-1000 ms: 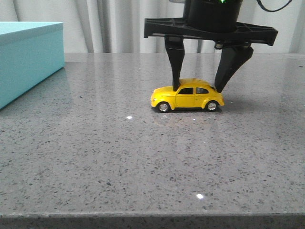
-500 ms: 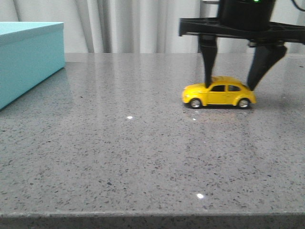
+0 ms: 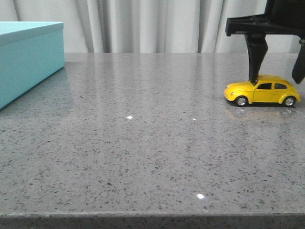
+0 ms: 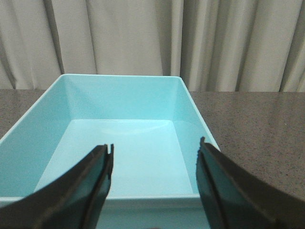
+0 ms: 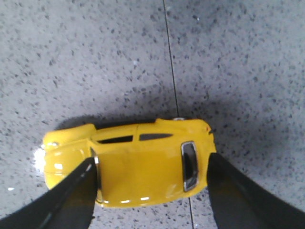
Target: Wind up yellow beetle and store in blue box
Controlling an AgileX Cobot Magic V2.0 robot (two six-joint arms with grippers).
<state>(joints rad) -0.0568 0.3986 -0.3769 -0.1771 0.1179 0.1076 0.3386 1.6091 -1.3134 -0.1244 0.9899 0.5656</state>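
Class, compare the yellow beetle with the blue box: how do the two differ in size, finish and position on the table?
The yellow beetle is small; the blue box is far bigger. The beetle is glossy and rounded; the box is matte, flat-sided and open-topped, with nothing visible inside. The beetle sits at the table's right, between the right gripper fingers; the box sits at the far left. Both rest on the grey speckled table.
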